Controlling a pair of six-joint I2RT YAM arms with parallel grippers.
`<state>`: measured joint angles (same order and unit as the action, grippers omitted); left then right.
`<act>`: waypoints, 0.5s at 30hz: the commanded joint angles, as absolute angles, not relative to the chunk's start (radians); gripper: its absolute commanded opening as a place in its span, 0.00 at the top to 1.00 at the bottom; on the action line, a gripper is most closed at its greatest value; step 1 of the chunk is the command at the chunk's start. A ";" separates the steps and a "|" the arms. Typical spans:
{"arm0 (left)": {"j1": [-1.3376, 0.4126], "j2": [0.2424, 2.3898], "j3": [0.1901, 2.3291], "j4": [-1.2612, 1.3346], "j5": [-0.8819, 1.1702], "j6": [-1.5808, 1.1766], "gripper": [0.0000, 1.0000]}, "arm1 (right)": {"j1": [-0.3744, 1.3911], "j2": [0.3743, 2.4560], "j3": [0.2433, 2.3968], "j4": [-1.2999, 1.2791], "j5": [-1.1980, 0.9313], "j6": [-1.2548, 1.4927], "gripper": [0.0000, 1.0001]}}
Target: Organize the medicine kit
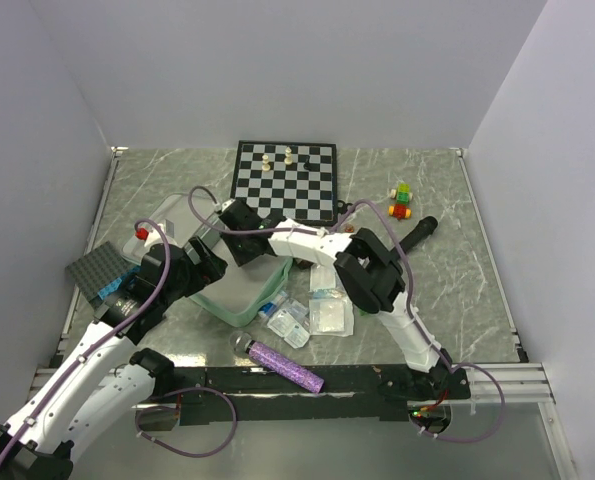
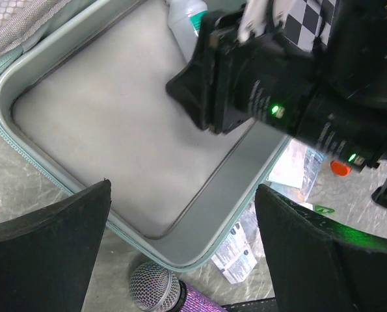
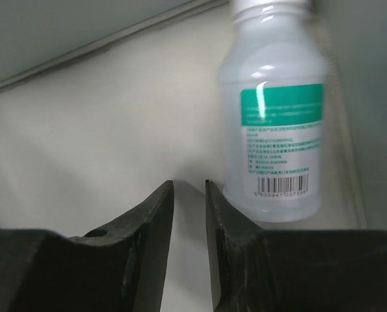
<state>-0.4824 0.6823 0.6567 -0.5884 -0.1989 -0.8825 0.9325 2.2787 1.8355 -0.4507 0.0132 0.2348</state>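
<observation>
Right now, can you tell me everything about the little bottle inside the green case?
The little bottle looks like see-through plastic. It has a white cap and a label with a green band on top and tiny print and a barcode below. It seems to lie on the grey lining of the medicine kit, close to a side wall. The right gripper is just beside it, not holding it.
</observation>
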 commanded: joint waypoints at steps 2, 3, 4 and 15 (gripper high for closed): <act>-0.485 0.676 0.676 -0.569 -0.198 -0.888 0.04 | 0.896 2.221 1.835 -0.404 0.095 0.285 0.64; -0.486 0.678 0.676 -0.571 -0.198 -0.888 0.04 | 0.893 2.218 1.836 -0.397 0.104 0.290 0.63; -0.485 0.678 0.676 -0.569 -0.196 -0.888 0.04 | 0.891 2.215 1.839 -0.394 0.106 0.291 0.62; -0.486 0.673 0.680 -0.569 -0.196 -0.884 0.03 | 0.897 1.967 1.680 -0.310 0.052 0.310 0.32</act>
